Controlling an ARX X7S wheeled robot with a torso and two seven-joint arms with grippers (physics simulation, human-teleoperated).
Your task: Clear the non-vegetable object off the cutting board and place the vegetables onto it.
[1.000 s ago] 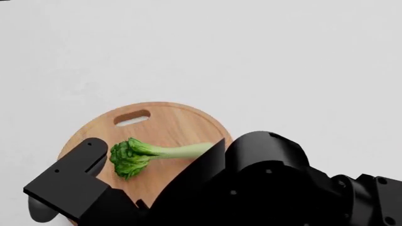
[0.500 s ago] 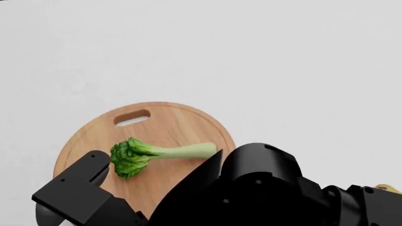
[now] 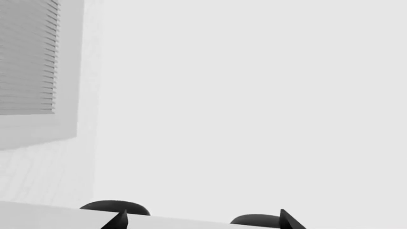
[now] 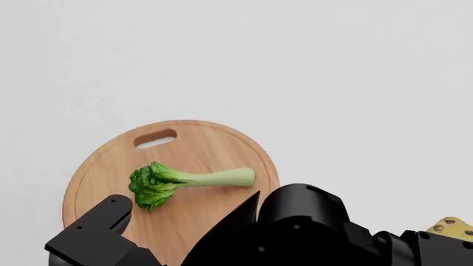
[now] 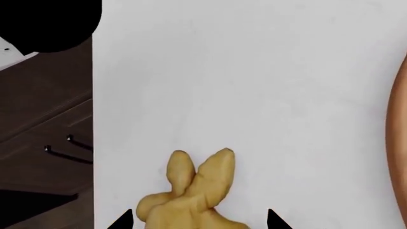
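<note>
Frilly green leafy vegetable (image 4: pixel 185 182) lies on the round light-wood cutting board (image 4: pixel 214 147). Knobby yellow-tan ginger root (image 5: pixel 190 191) rests on the white tabletop (image 5: pixel 254 86), between the spread right end effector (image 5: pixel 197 220) tips. Step in hand: grasping the root; closing follows.

Light-wood cutting board (image 4: pixel 214 149); bright-green leafy green (image 4: pixel 185 182), pale stalk; yellow-tan root (image 5: pixel 190 195); chip-dotted muffin (image 4: pixel 452 227).

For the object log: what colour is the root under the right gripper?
Yellow-tan root, clearest in the right wrist view.
</note>
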